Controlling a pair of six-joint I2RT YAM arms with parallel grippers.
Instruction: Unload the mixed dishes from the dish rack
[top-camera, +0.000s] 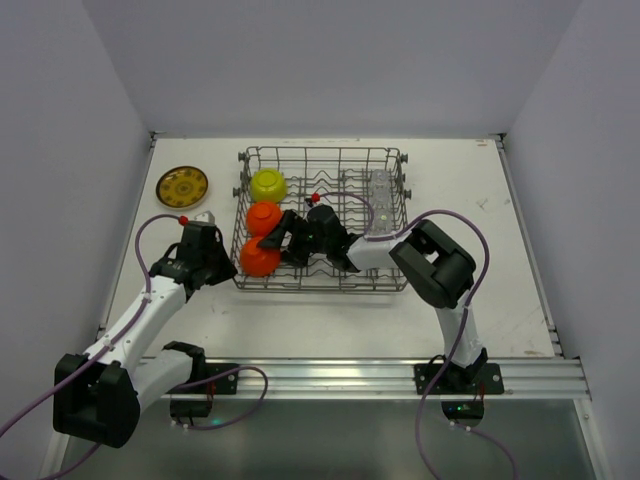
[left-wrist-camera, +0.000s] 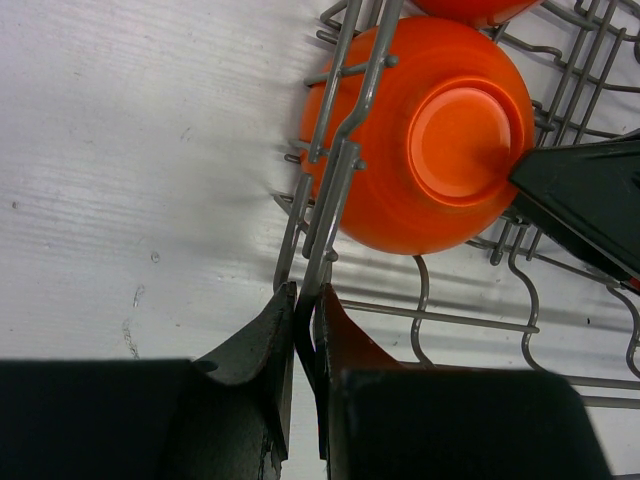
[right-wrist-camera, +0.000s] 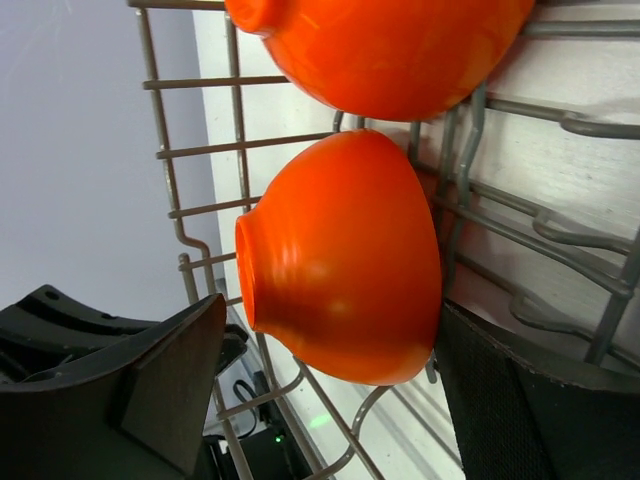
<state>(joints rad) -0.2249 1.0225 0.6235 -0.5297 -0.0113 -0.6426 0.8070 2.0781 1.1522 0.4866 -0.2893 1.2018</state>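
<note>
No text, label, brand, number or sign can be read in any view. The plate (top-camera: 183, 185) at the far left bears only a pattern, no lettering.

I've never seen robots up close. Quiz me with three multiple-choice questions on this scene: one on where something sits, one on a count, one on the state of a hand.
1. Where does the patterned plate lie?
A. in the dish rack
B. on the table, left of the dish rack
C. in the right hand

2. How many orange bowls are in the rack?
A. one
B. two
C. four

3. How does the right hand stand?
A. open, fingers either side of the nearer orange bowl
B. shut on a glass
C. shut and resting on the table

Answers: 1 B, the top view shows the plate outside the wires; 2 B, two orange bowls sit below the yellow-green bowl; 3 A, its own camera shows the bowl between spread fingers.
</note>
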